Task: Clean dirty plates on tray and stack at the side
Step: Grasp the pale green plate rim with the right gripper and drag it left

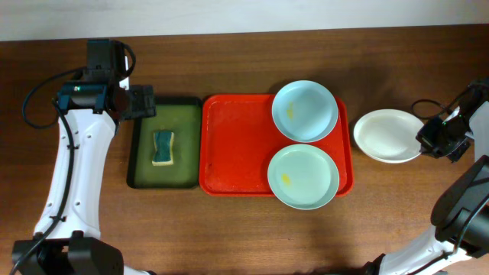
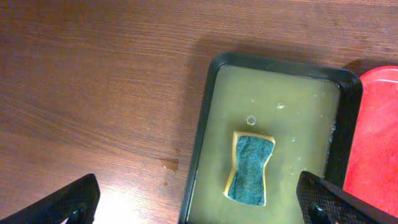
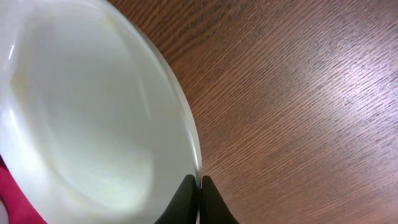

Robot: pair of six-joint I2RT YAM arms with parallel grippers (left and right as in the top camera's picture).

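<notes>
Locate the red tray (image 1: 237, 145) at the centre of the table (image 1: 229, 229). Two plates sit in its right half: the upper mint plate (image 1: 305, 111) and the lower mint plate (image 1: 303, 176), rims nearly touching, each with a small yellow smear left of its centre. The white plate (image 1: 388, 136) is held above the table just beside the tray's right edge. Check the right gripper (image 3: 199, 199): its fingers are pinched together on the right rim of the white plate (image 3: 93, 112). Check the left gripper (image 2: 199, 205): its fingers are spread wide, holding nothing, above the green tray (image 2: 199, 137). That tray holds a few clear drops and a sponge (image 2: 250, 168), green face up.
</notes>
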